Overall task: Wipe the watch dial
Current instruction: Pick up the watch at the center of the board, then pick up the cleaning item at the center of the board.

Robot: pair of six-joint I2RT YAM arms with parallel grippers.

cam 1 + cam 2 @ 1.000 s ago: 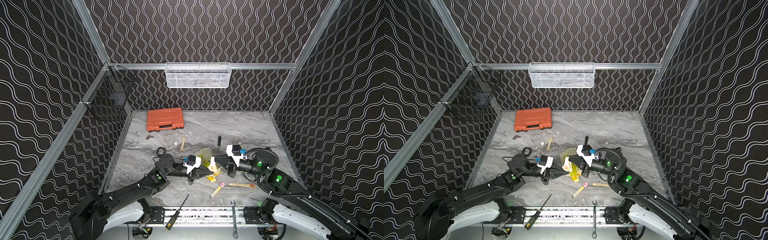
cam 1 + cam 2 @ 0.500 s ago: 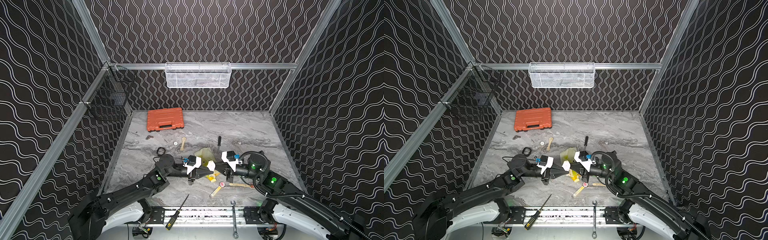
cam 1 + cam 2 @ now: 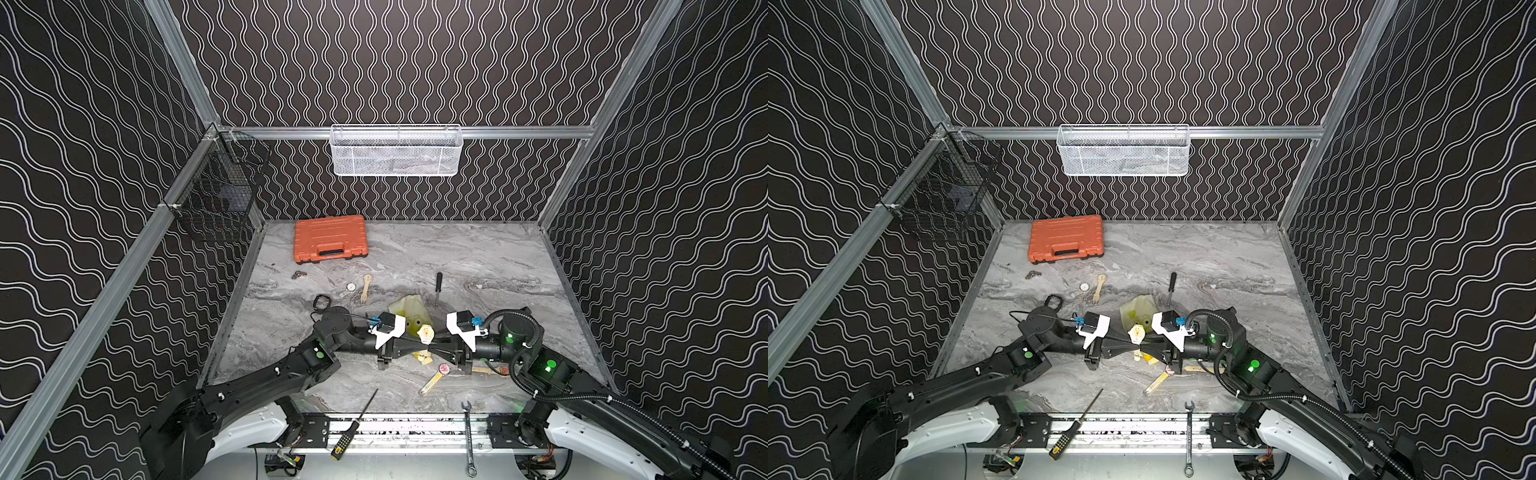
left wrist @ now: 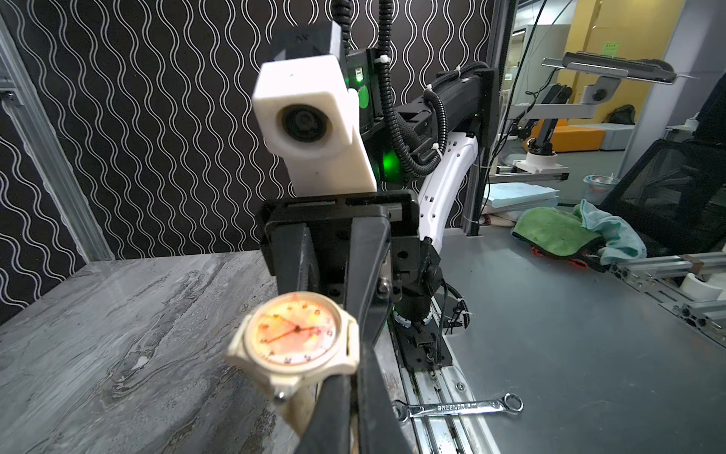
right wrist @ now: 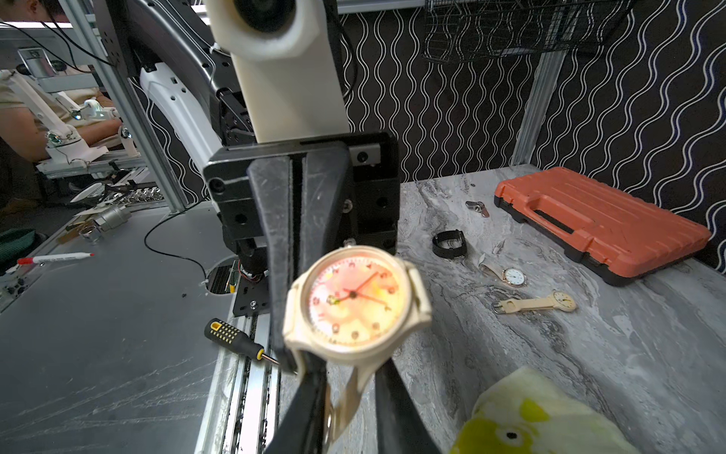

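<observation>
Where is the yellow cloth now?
In both top views the yellow cloth lies centrally, just behind the raised watch and left of the black screwdriver.

place: robotics lab | evidence: aluminium frame (image 3: 519,132), patterned walls (image 3: 415,62), wrench (image 3: 468,436)

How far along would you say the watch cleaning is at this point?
Done: the watch is lifted, its strap clamped in the left gripper. In hand: the right gripper is open around the strap. Left: the cloth lies on the table; the dial looks smeared, unwiped.
</observation>
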